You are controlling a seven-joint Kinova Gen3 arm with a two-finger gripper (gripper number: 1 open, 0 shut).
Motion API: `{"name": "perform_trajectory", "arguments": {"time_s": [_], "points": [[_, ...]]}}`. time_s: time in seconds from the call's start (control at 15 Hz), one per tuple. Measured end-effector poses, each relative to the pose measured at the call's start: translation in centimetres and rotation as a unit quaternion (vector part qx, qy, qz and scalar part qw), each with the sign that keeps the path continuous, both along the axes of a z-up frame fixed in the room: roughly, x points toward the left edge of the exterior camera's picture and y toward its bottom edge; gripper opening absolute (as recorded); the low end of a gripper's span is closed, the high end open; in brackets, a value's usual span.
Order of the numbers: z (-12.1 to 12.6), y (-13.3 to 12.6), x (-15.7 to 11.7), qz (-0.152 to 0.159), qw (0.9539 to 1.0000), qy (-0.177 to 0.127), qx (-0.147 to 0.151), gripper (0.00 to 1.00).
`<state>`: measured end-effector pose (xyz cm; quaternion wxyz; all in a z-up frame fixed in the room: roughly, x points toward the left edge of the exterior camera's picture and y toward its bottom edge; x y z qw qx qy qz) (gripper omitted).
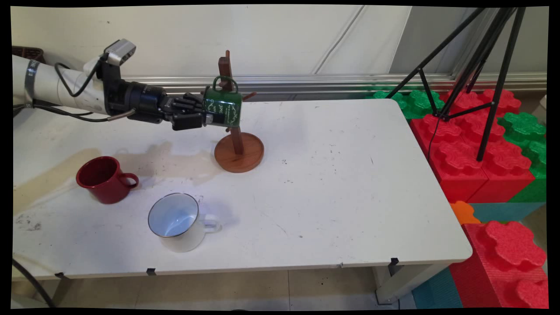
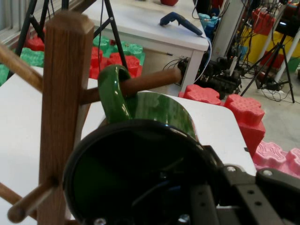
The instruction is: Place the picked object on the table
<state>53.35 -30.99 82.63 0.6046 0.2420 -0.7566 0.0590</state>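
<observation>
Green mug [image 1: 223, 108] first: I've got it by the rim, lying on its side up at the wooden mug tree [image 1: 236, 135], well above the table [image 1: 341, 183]. My gripper [image 1: 204, 114] is clamped on the mug's rim, one finger outside and, as far as I can judge from the hand view, one inside the mouth. The handle [image 2: 114, 92] is looped over a peg [image 2: 140, 84] on the post's left side. The loop sits around the peg, but I can't tell whether it bears on the wood.

Risks as I see them: the loop sits part-way along the peg, so a small pull away from the post could slide it off. Pushing sideways could lever the tree over on its round base [image 1: 239, 153]. A rim grip on glazed ware may slip too.

Further out, at the base's eight o'clock, a red mug [image 1: 104, 179] stands, and a white enamel mug [image 1: 177, 221] stands near the table's front edge, both well apart from the tree.
</observation>
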Motion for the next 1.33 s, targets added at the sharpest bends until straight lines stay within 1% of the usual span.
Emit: {"name": "perform_trajectory", "arguments": {"time_s": [0.4, 0.8, 1.33], "points": [[0.9, 0.8, 0.1, -0.016, 0.9998, 0.004, -0.009, 0.00], [2.0, 2.3, 0.2, -0.034, 0.9993, 0.008, -0.016, 0.00], [3.0, 4.4, 1.4, -0.051, 0.9984, -0.004, -0.023, 0.00]]}}
